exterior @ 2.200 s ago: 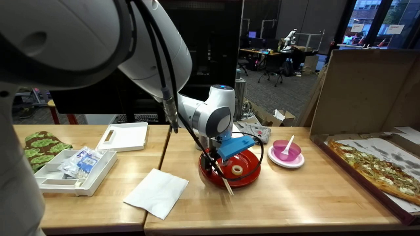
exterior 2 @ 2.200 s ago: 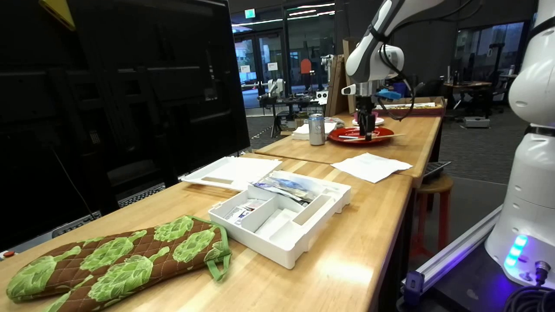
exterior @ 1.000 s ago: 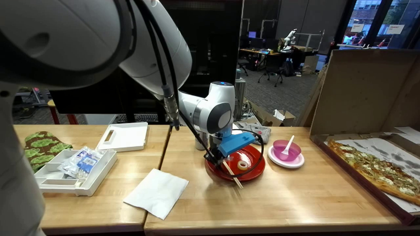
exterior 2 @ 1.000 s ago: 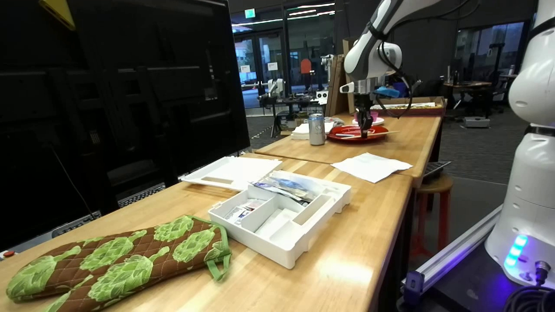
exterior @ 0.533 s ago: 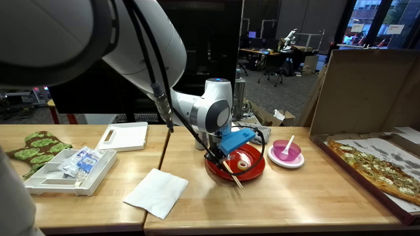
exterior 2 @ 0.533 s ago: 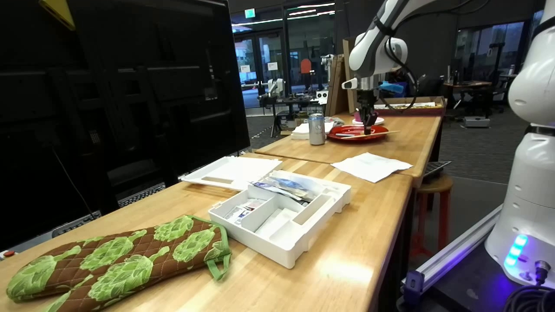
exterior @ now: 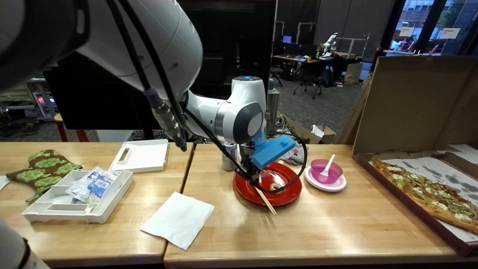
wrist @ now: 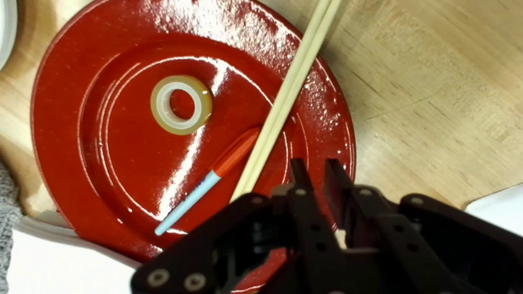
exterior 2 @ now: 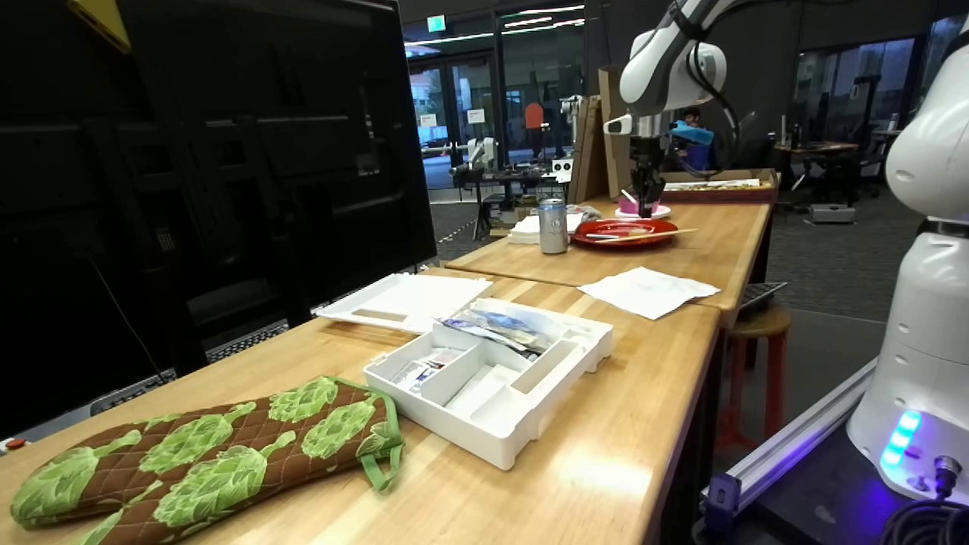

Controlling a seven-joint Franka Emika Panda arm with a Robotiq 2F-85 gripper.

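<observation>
My black gripper (wrist: 315,164) hangs above the red plate (wrist: 57,122), its two fingers a narrow gap apart with only plate visible between the tips. Left of the fingertips in the wrist view, a pair of wooden chopsticks (wrist: 282,106) lies across the plate's rim; their lower ends pass out of sight behind the gripper. Under them is a pen (wrist: 192,200), light blue with a red end. A tape roll (wrist: 201,98) lies flat near the plate's middle. In an exterior view the gripper (exterior 2: 646,212) is clear of the plate (exterior 2: 589,242).
A silver can (exterior 2: 553,227) stands beside the plate. Around it are a white napkin (exterior: 178,220), a pink bowl (exterior: 328,175) with a spoon on a white plate, and an open pizza box (exterior: 410,108). A white divided box (exterior 2: 484,424) and an oven mitt (exterior 2: 204,454) lie farther off.
First the red plate shifted slightly toward the back right in an exterior view, its contents with it. Since then my gripper has risen off the plate, while the chopsticks have stayed on it.
</observation>
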